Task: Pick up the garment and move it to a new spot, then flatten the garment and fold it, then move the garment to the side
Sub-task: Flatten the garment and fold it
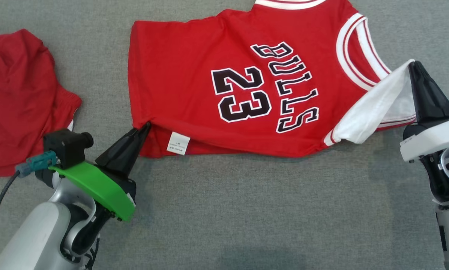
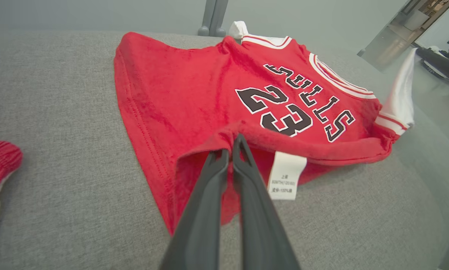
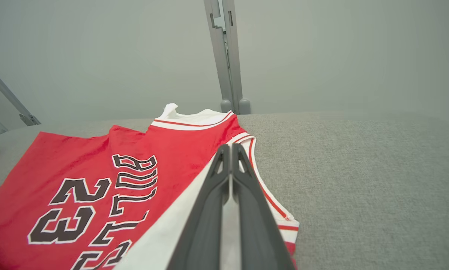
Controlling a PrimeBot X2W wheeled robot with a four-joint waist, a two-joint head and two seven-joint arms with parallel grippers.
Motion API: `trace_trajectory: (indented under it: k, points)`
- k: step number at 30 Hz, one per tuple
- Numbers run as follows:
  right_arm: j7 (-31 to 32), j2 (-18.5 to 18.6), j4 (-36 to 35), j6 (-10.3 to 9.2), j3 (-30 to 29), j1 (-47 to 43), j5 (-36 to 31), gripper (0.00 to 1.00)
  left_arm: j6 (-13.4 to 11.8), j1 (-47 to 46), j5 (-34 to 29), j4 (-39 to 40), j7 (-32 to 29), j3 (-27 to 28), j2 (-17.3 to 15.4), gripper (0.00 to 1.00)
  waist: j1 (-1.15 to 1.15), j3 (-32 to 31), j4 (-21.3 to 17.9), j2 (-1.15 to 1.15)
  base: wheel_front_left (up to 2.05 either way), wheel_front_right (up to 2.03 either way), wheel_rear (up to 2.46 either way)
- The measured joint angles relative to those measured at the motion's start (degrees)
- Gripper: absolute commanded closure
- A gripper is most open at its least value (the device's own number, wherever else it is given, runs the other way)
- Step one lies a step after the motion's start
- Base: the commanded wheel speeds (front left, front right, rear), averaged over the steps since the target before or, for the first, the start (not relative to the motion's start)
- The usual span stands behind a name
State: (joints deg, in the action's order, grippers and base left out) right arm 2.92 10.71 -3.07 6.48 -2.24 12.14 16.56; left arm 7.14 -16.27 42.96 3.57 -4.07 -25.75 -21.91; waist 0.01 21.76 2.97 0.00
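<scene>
Pinching, left gripper: I'm clamping the jersey hem corner just left of the care tag.
Right gripper: I'm clenching its white-lined shoulder, well right of the care tag.
Jersey: lying number-up on the grey surface, mostly beyond the care tag.
Why: I'm likely holding both near corners for folding.

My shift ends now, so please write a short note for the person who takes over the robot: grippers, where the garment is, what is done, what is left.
Left gripper: shut on the jersey's near hem corner, beside the white label.
Right gripper: shut on the near shoulder strap, white inside showing.
Jersey: spread on the grey surface, print up; a second red garment lies to its left.
Done: placed, mostly flat. Left: fold, then move aside.
</scene>
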Motion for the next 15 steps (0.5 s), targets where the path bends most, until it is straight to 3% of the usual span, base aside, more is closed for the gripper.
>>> trace_trajectory:
  k: [9,15]
  points:
    - [2.8,2.3,5.1,-0.64,-0.8,7.1,-1.5,1.0,0.0,-4.4,2.7,-7.6,-1.5,0.5,2.7,1.0,0.0,4.6,4.8,0.0,0.0,0.0,0.0]
    - [3.7,3.5,9.1,-2.08,-1.4,9.3,-2.7,1.0,0.0,-7.4,3.1,-9.8,-1.5,-0.8,3.8,1.0,0.0,6.0,6.5,0.0,0.0,0.0,0.0]
